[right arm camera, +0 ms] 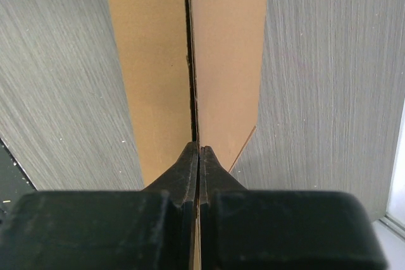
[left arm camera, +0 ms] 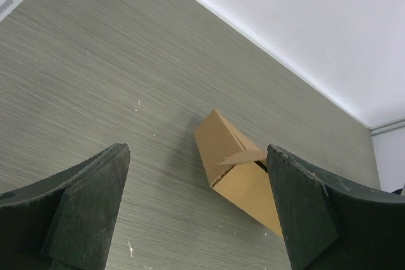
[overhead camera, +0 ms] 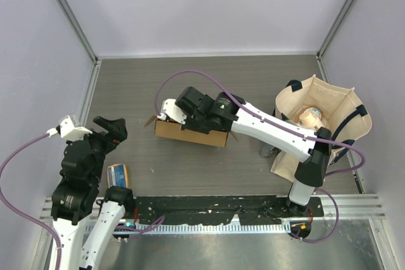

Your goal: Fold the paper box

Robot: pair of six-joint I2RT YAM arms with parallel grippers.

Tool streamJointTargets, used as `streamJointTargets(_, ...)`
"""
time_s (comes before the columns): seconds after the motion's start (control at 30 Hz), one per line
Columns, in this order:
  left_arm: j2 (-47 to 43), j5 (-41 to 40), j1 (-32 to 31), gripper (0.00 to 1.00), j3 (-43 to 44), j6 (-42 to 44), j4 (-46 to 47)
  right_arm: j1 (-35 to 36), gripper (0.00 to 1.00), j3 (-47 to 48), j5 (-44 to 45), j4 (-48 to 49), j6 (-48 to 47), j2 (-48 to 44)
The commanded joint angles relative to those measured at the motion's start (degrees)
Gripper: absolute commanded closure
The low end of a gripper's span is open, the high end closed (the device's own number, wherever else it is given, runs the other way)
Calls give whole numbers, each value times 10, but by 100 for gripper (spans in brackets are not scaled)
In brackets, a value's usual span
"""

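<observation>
Two arms are working over a grey, wood-grained table (overhead camera: 253, 80), with plain white walls (overhead camera: 202, 11) closing it in. Sitting mid-table is the brown corrugated cardboard paper box (overhead camera: 190, 133), shallow and rectangular, an end flap standing ajar at each end. The right gripper (overhead camera: 162, 116) is reaching over it, fingers pressed tight together on the dark seam between two smooth panels, and that arm is hiding much of the top. The left gripper (overhead camera: 109, 128) is hovering well apart from the box, fingers spread wide, holding nothing. A beige cloth tote bag (overhead camera: 323, 124) is slumping at the right, its contents hard to make out. A small orange-and-blue packet (overhead camera: 118, 174) is lying near the left arm.
</observation>
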Motion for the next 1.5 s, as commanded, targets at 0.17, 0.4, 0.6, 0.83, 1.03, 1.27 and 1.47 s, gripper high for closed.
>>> streamJointTargets(0.17,3,36,1,8,-27,-7,45,-39,99,75,-64,-9,-6,29)
streamJointTargets(0.4,18,151,1,20,-97,-65,76,-53,99,83,-91,-5,2,21)
streamJointTargets(0.6,-5,114,2,20,-109,-70,27,-55,99,100,-151,-16,30,8)
streamJointTargets(0.83,-38,19,0,20,-38,-51,-19,-55,99,153,-220,-73,74,-9)
streamJointTargets(1.03,-24,14,-5,19,-23,-27,-3,-56,99,159,-243,-107,102,-13)
streamJointTargets(1.27,-21,26,-8,19,-23,-23,1,-69,99,158,-260,-114,102,19)
streamJointTargets(1.47,-22,25,-8,19,-21,-21,-3,-77,99,180,-260,-118,92,55)
